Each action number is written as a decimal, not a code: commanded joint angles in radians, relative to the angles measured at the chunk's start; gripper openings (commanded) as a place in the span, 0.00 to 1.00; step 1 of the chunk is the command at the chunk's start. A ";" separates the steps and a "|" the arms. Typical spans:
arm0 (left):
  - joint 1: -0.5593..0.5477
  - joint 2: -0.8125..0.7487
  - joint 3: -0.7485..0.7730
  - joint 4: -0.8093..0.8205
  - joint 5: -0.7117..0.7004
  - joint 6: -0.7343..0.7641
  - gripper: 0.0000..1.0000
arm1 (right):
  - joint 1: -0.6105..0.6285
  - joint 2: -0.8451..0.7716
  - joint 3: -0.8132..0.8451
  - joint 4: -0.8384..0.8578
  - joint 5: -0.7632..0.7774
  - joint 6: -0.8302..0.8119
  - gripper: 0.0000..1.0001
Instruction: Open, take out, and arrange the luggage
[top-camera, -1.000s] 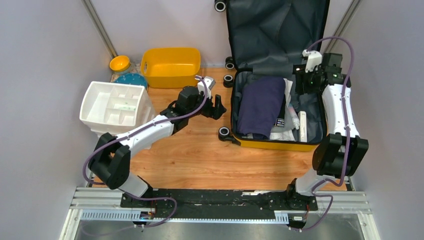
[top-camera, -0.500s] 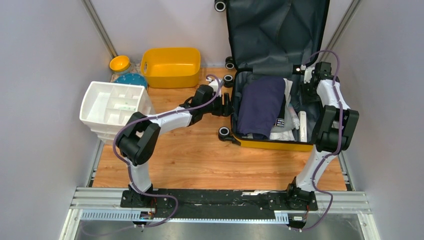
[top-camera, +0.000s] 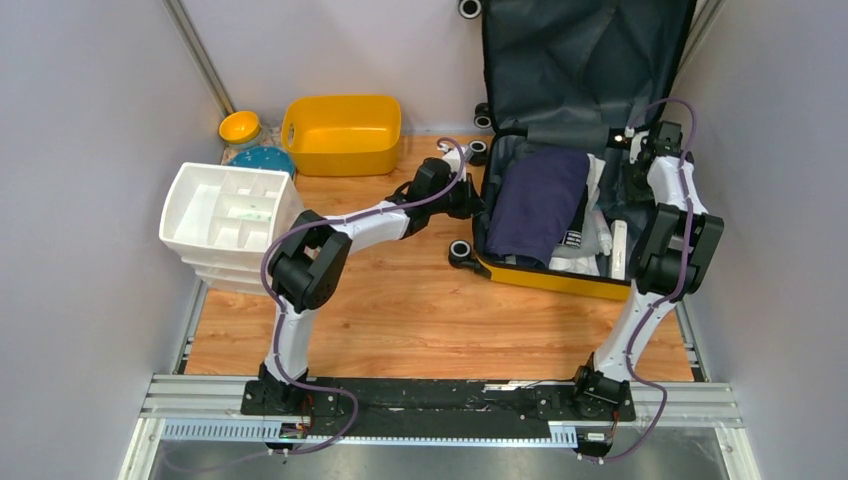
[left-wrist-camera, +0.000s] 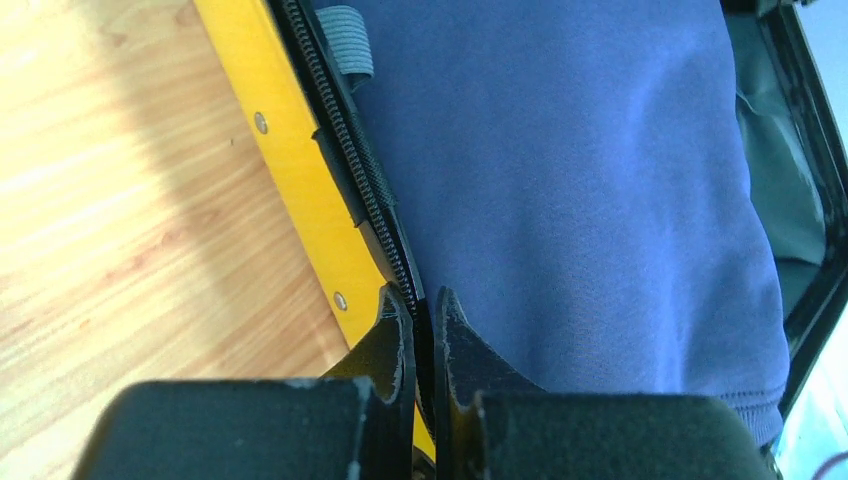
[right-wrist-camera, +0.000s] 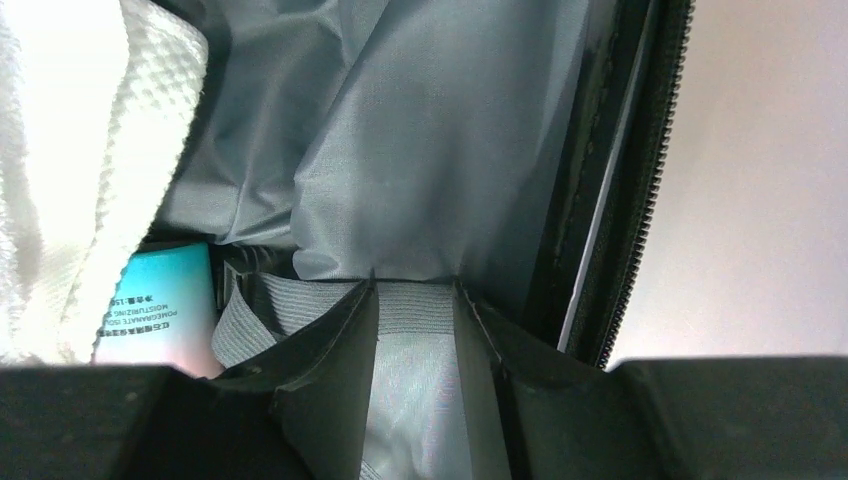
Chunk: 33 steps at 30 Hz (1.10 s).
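I see the luggage (left-wrist-camera: 300, 190) shell as smooth, glossy yellow plastic, its lining (right-wrist-camera: 420, 130) faintly sheeny grey cloth; the navy garment (left-wrist-camera: 580, 180) is matt, soft fabric, the table (left-wrist-camera: 120, 200) satin wood-grain.

My left arm (top-camera: 360, 222) reaches far out, bent at the elbow. The left gripper (left-wrist-camera: 422, 312) is squeezed almost tight, with the rim of the luggage (left-wrist-camera: 300, 190) in the thin gap between its fingers. My right arm (top-camera: 668, 185) reaches far out into the luggage. The right gripper (right-wrist-camera: 415, 292) has its fingers partway apart, with the grey lining (right-wrist-camera: 400, 150) beyond their tips.
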 joint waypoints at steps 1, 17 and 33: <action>-0.064 0.100 0.083 0.133 0.076 0.079 0.00 | -0.022 -0.007 0.021 0.037 0.135 -0.016 0.40; -0.113 0.086 0.005 0.162 -0.065 -0.094 0.00 | 0.050 -0.112 0.059 -0.008 -0.060 0.103 0.57; -0.122 0.069 0.025 0.148 -0.072 -0.113 0.00 | 0.157 -0.522 -0.109 -0.780 -0.535 -0.580 0.74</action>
